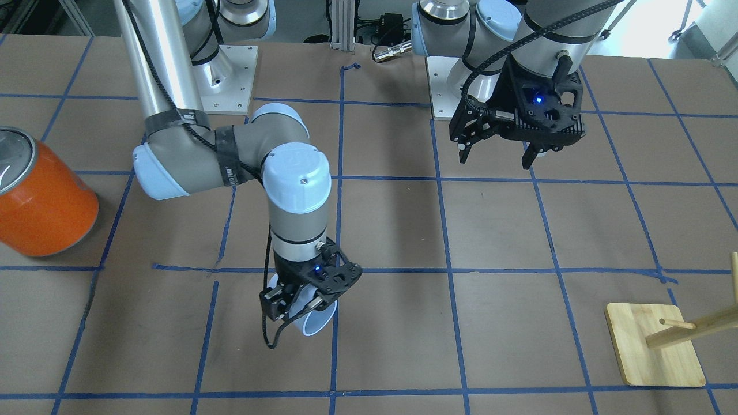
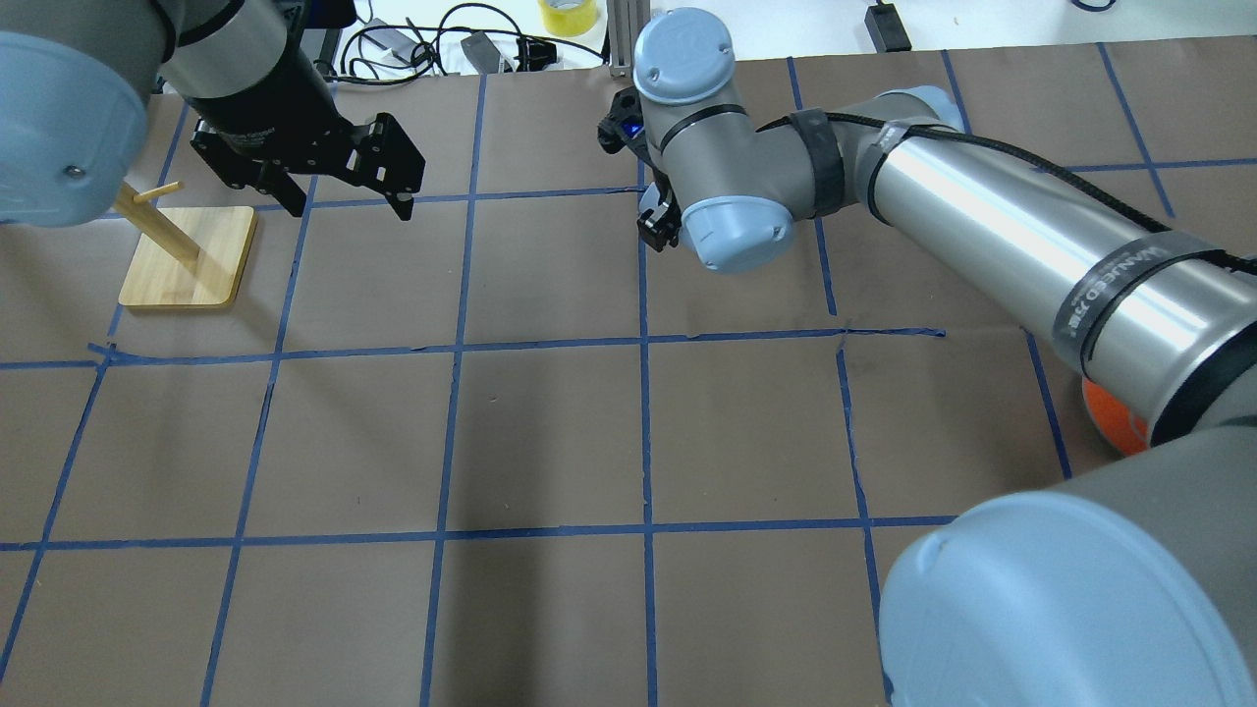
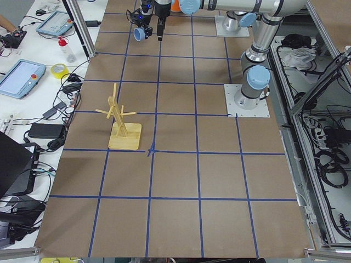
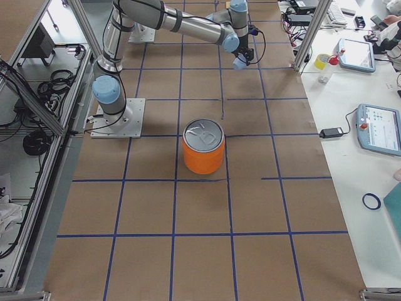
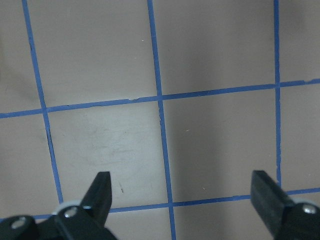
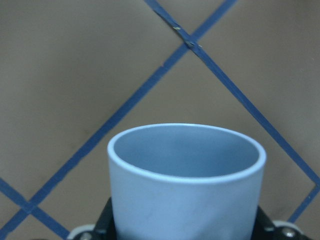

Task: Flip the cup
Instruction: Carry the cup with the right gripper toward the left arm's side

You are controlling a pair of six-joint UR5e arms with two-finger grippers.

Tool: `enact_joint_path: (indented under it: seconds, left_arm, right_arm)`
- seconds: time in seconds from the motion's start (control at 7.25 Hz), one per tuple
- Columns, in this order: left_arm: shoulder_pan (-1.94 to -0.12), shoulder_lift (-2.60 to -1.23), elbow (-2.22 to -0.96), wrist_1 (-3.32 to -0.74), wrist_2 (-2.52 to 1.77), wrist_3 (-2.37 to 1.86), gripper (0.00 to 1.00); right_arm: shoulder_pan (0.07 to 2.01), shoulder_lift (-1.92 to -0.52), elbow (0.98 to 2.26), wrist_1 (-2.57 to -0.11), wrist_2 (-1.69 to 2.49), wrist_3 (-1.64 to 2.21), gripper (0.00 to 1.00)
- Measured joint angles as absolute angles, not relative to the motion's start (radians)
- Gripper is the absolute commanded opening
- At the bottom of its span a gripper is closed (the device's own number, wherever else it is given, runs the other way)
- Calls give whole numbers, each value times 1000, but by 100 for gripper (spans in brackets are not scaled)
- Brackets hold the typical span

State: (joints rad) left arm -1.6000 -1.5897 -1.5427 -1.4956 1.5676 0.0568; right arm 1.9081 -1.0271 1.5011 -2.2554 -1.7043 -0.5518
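Right pincer [image 1: 297, 308] is clamped on the small pale blue-white plastic tumbler [image 1: 318, 326]. The cup is tipped on its side, rim facing about 5 o'clock in the front-facing view, low over the brown paper tabletop with a blue tape grid [image 1: 392, 230]; contact with the paper is unclear. Left pincer [image 1: 496, 159] hangs at 1 o'clock from the cup, jaws spread, holding nothing. A big orange can with a silver top [image 1: 43, 202] stands at 9 o'clock. A wooden peg stand on a square base [image 1: 654, 351] is at 3 o'clock, well apart.

A robotics lab: tape-gridded table [image 3: 219, 181], teach pendants [image 3: 21, 76], loose cables [image 3: 328, 164] alongside.
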Motion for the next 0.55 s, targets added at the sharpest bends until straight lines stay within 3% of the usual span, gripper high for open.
enact_joint_path:
  seconds: [0.55]
  left_arm:
    - [-1599,-1591,-1538,-1497,1566,54,100]
  right_arm:
    - [2046,-994,1504,-2272,-1699,-889,30]
